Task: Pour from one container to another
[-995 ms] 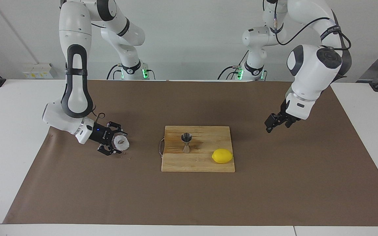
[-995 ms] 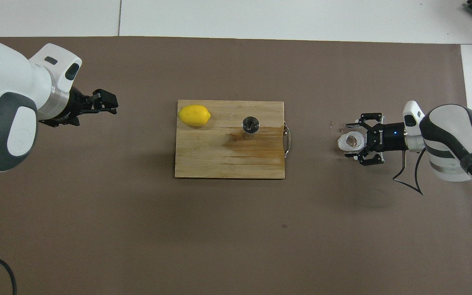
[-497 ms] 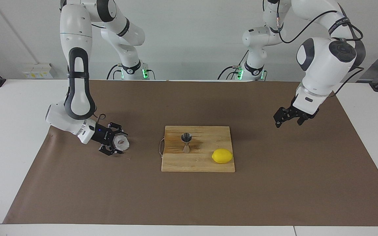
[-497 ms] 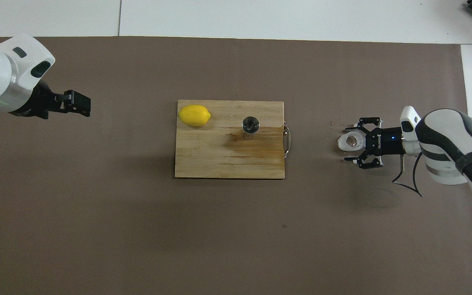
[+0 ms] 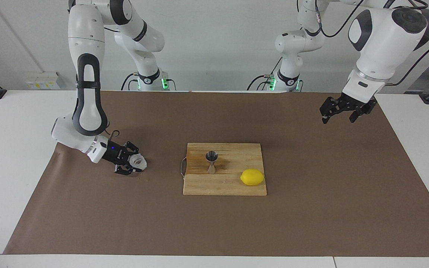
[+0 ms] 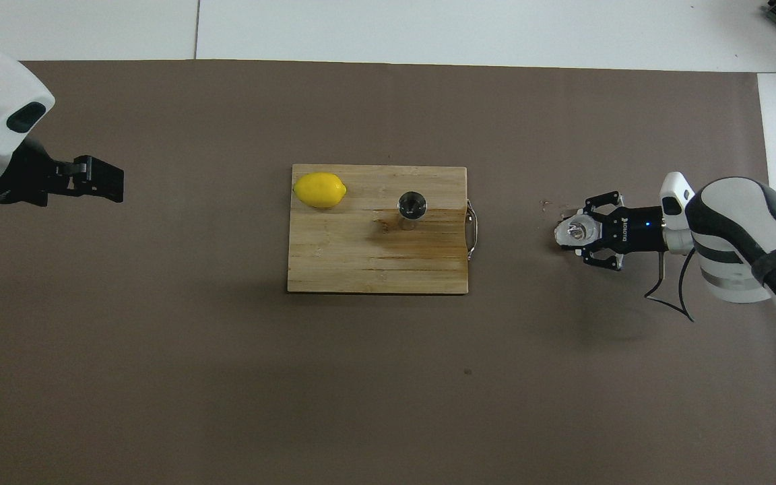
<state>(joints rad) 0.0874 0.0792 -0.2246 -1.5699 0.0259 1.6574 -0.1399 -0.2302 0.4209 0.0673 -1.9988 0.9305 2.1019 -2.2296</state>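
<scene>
The small white bumpy cup (image 5: 137, 161) sits low at the brown mat toward the right arm's end of the table, upright, with a darker inside; it also shows in the overhead view (image 6: 572, 231). My right gripper (image 5: 135, 163) (image 6: 575, 232) slants downward and is shut on the cup from its side. The steel jigger (image 5: 211, 160) (image 6: 412, 205) stands upright on the wooden board (image 5: 233, 189) (image 6: 361, 269), apart from the cup. My left gripper (image 5: 338, 117) (image 6: 112, 183) is open, empty and raised over the mat at the left arm's end.
A yellow lemon (image 5: 252, 177) (image 6: 320, 190) lies on the board's corner toward the left arm's end, farther from the robots than the jigger. The board has a metal handle (image 6: 473, 229) on the edge facing the cup. The brown mat (image 5: 214, 223) covers the table's middle.
The right gripper's fingers have closed in on the white cup. The left arm has risen and drawn back toward its own end of the table.
</scene>
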